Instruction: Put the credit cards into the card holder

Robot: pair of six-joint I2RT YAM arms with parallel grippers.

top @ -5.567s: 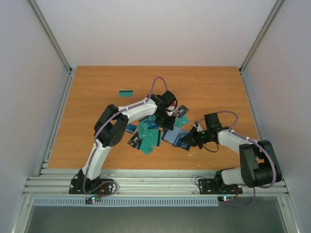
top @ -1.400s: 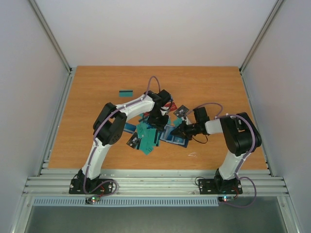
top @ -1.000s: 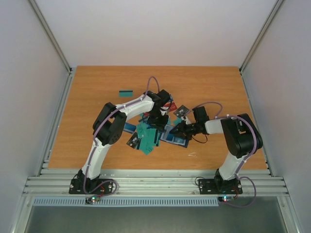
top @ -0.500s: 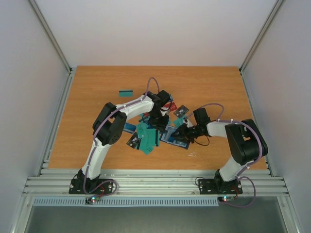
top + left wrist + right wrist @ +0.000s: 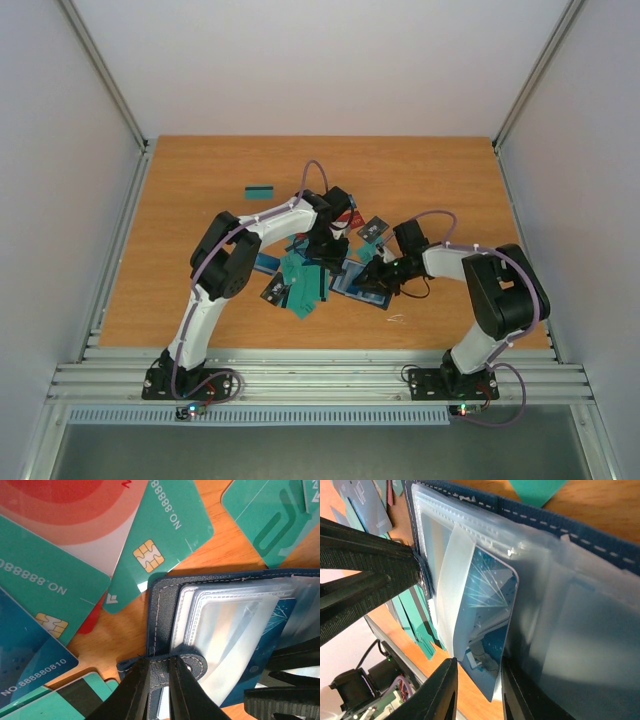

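left tool clamps card holder; right tool straddles blue card, grip unclear.

The top external camera looks steeply down from above and behind the arm bases across the whole desk, while both wrist cameras sit very close, facing downward from opposite sides onto the same open card holder.

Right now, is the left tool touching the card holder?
Touching. The left wrist view shows the left tool pinching the card holder at its tab.
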